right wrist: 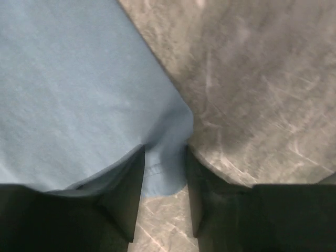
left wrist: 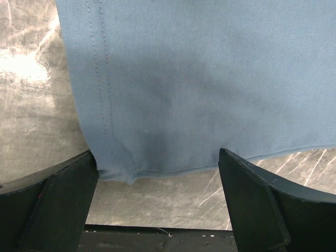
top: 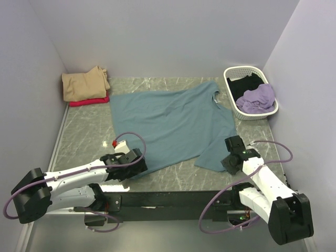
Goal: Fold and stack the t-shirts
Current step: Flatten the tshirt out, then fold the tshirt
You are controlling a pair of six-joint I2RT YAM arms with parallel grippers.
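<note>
Bracketing a teal t-shirt (right wrist: 79,94) corner, the right gripper (right wrist: 164,157) sits narrow-jawed.

Place: a robot test cell in a lab.
Walls: plain pale panels (top: 157,37) close in three sides.
Surface: grey marbled top (top: 84,142).
Machines: left arm (top: 79,178) and right arm (top: 262,184) bolted at the near edge, purple cables (top: 215,205) looping.
Laundry: teal shirt (top: 168,126) spread flat, white basket (top: 251,117) near it.

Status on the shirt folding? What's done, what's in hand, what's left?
Done: tan t-shirt and red t-shirt lie folded and stacked at the far left. In hand: teal t-shirt spread flat, unfolded; left gripper open at its near hem, right gripper astride a near corner, grip unclear. To do: black t-shirt and lilac t-shirt sit in the basket.
</note>
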